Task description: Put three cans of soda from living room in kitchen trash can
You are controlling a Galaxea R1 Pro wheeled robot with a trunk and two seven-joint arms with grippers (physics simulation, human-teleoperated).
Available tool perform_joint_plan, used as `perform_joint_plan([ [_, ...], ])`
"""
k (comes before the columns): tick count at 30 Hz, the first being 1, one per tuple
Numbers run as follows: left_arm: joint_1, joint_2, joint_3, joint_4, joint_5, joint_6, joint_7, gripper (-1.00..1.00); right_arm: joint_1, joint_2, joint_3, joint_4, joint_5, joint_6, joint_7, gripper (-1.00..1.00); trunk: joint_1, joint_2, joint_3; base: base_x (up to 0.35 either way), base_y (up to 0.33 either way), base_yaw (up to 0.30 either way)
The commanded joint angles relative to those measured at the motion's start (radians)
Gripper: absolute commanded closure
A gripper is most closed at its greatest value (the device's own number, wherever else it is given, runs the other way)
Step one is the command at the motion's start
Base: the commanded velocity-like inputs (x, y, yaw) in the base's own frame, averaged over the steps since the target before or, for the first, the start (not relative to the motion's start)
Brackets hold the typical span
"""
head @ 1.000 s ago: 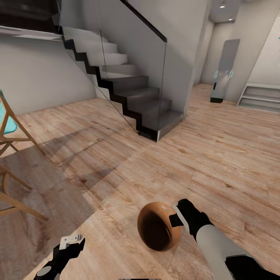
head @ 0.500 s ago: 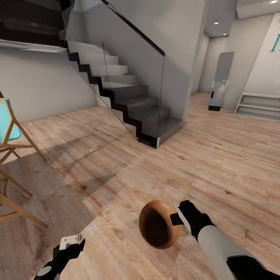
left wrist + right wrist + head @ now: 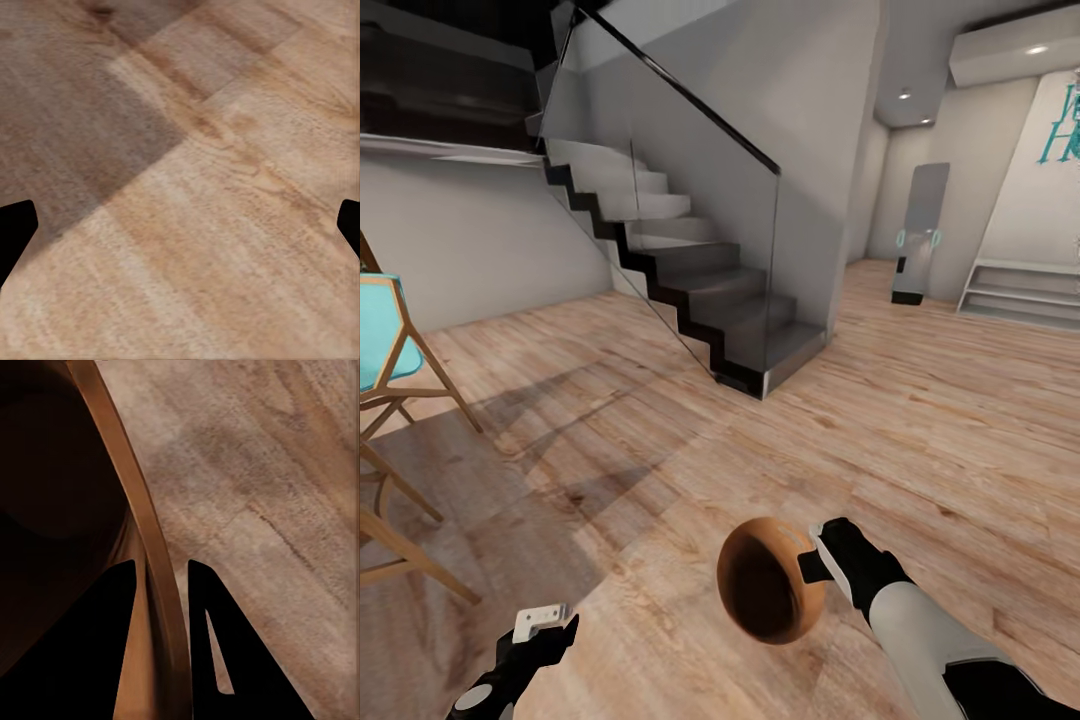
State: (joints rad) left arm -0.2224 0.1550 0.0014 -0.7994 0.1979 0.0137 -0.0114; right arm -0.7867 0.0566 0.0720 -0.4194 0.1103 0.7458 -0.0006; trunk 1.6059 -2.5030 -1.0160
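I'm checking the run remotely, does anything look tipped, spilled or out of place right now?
One thing: the trash can is off the floor, tipped with its copper-brown inside facing the head camera, the right gripper clamped on its rim. Nothing looks spilled on the wood floor.

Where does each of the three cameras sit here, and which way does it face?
Head: high on the robot, looking forward and down at the wood floor and staircase; both arms show.
Left wrist: faces floor; left gripper open, empty.
Right wrist: right gripper pinches the trash can rim.
Shared: trash can, floor.
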Motion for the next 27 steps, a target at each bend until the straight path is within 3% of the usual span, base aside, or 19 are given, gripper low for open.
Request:
perform_joint_plan([
  [1,0.000,0.000,-0.001,0.000,0.000,-0.001,0.000,-1.00,0.001,0.000,-0.003,-0.001,-0.011,-0.001,0.007,1.00,0.000,0.000,0.004,0.000,0.000,0.000],
  [13,0.000,0.000,-0.004,0.000,0.000,0.000,0.001,-1.00,0.008,0.000,-0.003,-0.002,-0.012,-0.007,0.007,1.00,-0.006,0.003,0.051,0.000,0.000,0.000],
  [19,0.000,0.000,-0.004,0.000,0.000,0.000,0.001,-1.00,0.009,0.000,-0.003,0.015,-0.013,-0.078,0.015,1.00,-0.029,0.045,0.069,0.000,0.000,0.000],
  [27,0.000,0.000,-0.004,0.020,0.000,-0.001,0.001,-1.00,0.009,-0.004,-0.003,0.027,-0.012,-0.094,0.019,1.00,-0.060,0.101,0.094,0.000,0.000,0.000],
])
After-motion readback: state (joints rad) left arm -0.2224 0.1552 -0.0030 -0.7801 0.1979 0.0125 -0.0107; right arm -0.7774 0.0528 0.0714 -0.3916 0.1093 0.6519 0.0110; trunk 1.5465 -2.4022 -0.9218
